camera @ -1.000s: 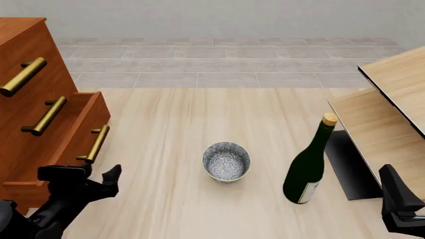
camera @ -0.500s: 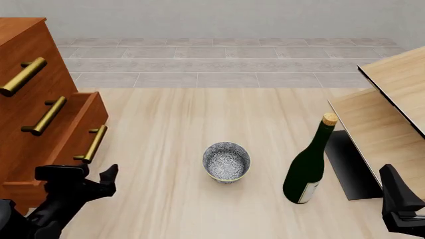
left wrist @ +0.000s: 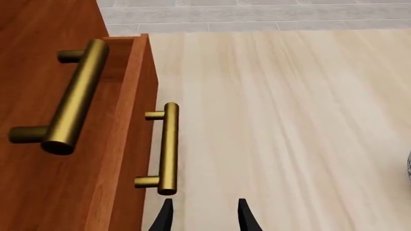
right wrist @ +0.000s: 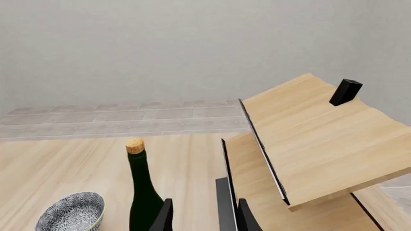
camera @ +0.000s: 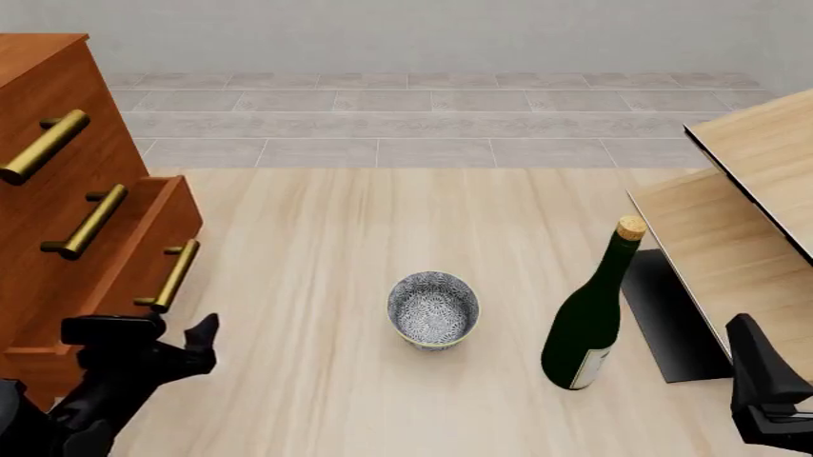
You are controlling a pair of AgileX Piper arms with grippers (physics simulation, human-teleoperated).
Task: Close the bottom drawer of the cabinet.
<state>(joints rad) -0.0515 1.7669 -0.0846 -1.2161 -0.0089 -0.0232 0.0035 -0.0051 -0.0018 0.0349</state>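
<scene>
The reddish-brown cabinet (camera: pixel 32 57) stands at the table's left. Its bottom drawer (camera: pixel 143 249) sticks out a little past the two drawers above, brass handle (camera: pixel 171 276) facing the table. My left gripper (camera: pixel 143 333) is open just in front of the near end of that handle, nothing between its fingers. In the left wrist view the drawer (left wrist: pixel 138 144) and its handle (left wrist: pixel 168 147) lie just beyond the left gripper (left wrist: pixel 204 217), one fingertip (left wrist: pixel 163 219) almost under the bar's end. Whether it touches, I cannot tell. My right gripper (camera: pixel 760 379) rests open at the near right edge.
A patterned bowl (camera: pixel 433 309) sits mid-table, with a dark green corked bottle (camera: pixel 587 319) to its right. Pale light-wood furniture (camera: pixel 749 190) with a black edge fills the right side. The right wrist view shows the bottle (right wrist: pixel 142 192) and bowl (right wrist: pixel 70 211) beyond my right gripper (right wrist: pixel 204 217).
The bottom drawer has slid further into the cabinet, its handle shifting left. My left gripper moved left with it. The right arm stayed still.
</scene>
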